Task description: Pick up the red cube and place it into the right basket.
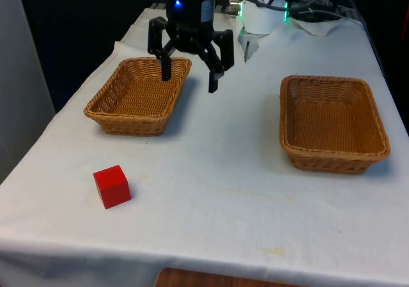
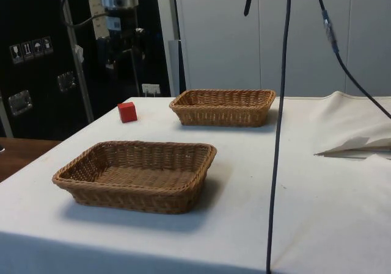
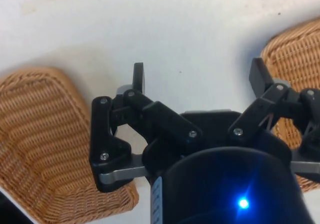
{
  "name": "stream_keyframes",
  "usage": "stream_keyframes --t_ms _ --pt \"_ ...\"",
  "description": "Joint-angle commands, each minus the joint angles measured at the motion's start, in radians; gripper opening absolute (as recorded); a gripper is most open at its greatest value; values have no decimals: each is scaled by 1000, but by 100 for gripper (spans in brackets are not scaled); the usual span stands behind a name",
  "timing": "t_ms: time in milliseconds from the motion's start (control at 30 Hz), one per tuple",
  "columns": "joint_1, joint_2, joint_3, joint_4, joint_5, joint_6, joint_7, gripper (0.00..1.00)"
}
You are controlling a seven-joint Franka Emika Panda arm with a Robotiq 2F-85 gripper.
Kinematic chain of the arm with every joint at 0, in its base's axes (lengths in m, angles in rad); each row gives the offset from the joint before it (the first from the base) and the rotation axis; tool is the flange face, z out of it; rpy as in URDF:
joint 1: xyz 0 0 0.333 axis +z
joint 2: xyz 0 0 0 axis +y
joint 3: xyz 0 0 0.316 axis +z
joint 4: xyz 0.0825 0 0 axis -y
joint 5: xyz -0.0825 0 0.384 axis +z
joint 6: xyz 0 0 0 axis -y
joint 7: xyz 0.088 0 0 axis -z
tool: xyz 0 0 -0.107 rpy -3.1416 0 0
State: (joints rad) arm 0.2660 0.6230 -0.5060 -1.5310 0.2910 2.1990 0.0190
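Covering the table: a white cloth point(image 1: 230, 191), reaching from the near edge to the far end; in the side view the cloth point(image 2: 317, 182) lies rumpled in a fold towards that picture's right.
Basket on the front view's right: a rectangular wicker basket point(image 1: 334, 123) resting on the cloth, nothing inside it; in the side view it is the nearer basket point(image 2: 137, 175).
Basket on the front view's left: a second wicker basket point(image 1: 139, 95) of the same make, set a little farther back, also with nothing inside; in the side view it is the farther one point(image 2: 223, 107). The two stand well apart, with bare cloth between them.
Gripper: the black gripper point(image 1: 190, 81) hangs in the air above the cloth, just beside the left-hand basket's inner edge, one fingertip in front of that basket's rim as the front camera sees it. Its fingers are spread wide and hold nothing. In the wrist view the gripper point(image 3: 199, 77) looks down on bare cloth, with a wicker basket at either side.
Red cube: the red cube point(image 1: 112, 186) sits on the cloth near the table's front edge, on the front view's left, in front of the left-hand basket and well apart from the gripper. In the side view the cube point(image 2: 127, 111) stands just beside the farther basket, near the table's edge.
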Motion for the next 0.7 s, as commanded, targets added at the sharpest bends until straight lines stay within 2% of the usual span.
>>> stream_keyframes --t_ms 0,100,133,167,467,500,533,667 --pt "-11 10 3 11 10 -1 -6 100" --pt "-16 23 -8 25 16 -1 -6 100" --pt "-6 18 -14 16 8 0 -1 100" --pt "-16 27 -11 28 19 -1 -7 100" --pt "-31 79 -37 77 56 -1 -15 100" --pt "-21 74 -45 68 49 1 -11 100" --pt "-32 85 -38 83 59 -2 -15 100" --pt "-41 115 -47 112 81 -4 -21 100"
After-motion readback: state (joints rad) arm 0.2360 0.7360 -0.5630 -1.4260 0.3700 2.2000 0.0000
